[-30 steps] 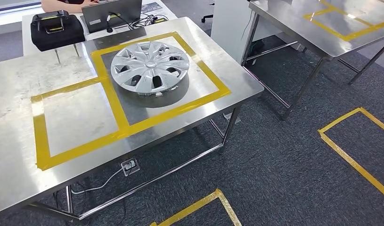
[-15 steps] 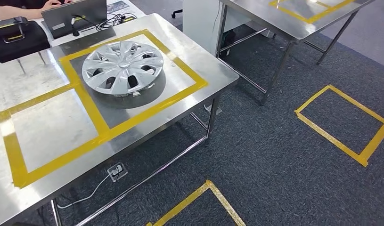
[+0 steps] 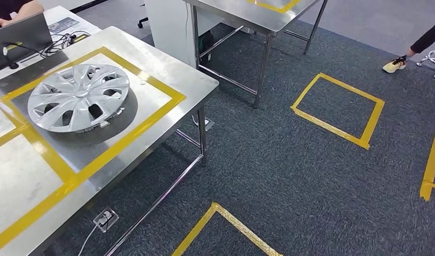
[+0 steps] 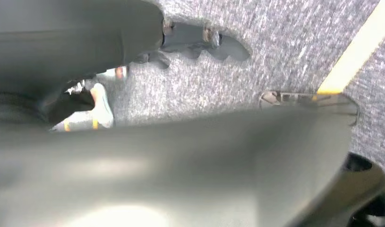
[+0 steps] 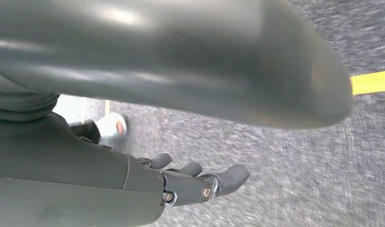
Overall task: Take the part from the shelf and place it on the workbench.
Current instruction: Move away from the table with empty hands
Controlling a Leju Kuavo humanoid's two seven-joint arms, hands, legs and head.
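Head view, left to right. Upper left: laptop (image 3: 17, 40) with cables (image 3: 65, 38), a person's arm (image 3: 15, 12) behind it. Left of frame: steel surface (image 3: 191, 85) marked with yellow tape squares (image 3: 145, 120); silver hubcap (image 3: 78, 97) lies flat, face up, inside the upper square, not touching the tape. Lower left, under the surface: floor socket (image 3: 105, 218) with a white cord. Top centre: second surface (image 3: 242, 12) with tape, white cabinet (image 3: 167, 24) beside it. Right of centre: taped square (image 3: 338, 109) on grey carpet (image 3: 290, 176). Far upper right: a person's shoe (image 3: 395, 64).

Left wrist view: left hand (image 4: 195, 40) blurred, dark fingers (image 4: 214, 38) partly hidden over carpet; open or closed, cannot tell. Right wrist view: right hand (image 5: 190, 182) over carpet, fingers (image 5: 230, 176) loosely spread, holding nothing.
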